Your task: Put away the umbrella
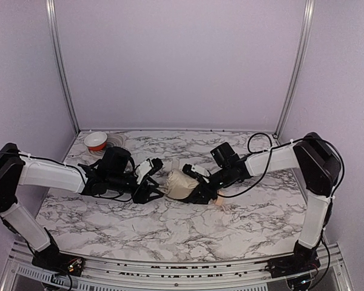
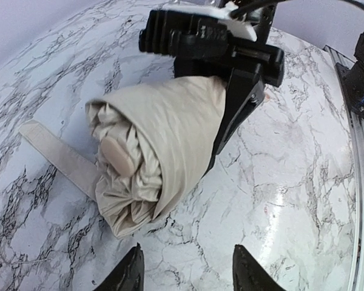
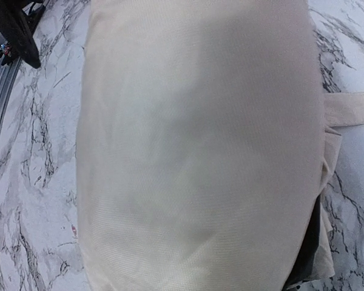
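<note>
The folded umbrella (image 1: 181, 183) lies in the middle of the marble table as a cream fabric bundle. In the left wrist view the umbrella (image 2: 164, 133) points its gathered end and a tan cap (image 2: 118, 156) at the camera, and its closing strap (image 2: 54, 154) lies loose on the table. My right gripper (image 1: 200, 183) is shut on the bundle; one black finger (image 2: 233, 115) presses on its side. The umbrella (image 3: 194, 145) fills the right wrist view and hides those fingers. My left gripper (image 2: 188, 257) stands open just short of the gathered end, nothing between its fingers.
A red and white bowl (image 1: 96, 140) sits at the back left corner beside a white coil (image 1: 116, 140). Metal rails (image 1: 182, 267) run along the near edge. A black arm base (image 2: 361, 73) stands at that edge. Purple walls enclose the table.
</note>
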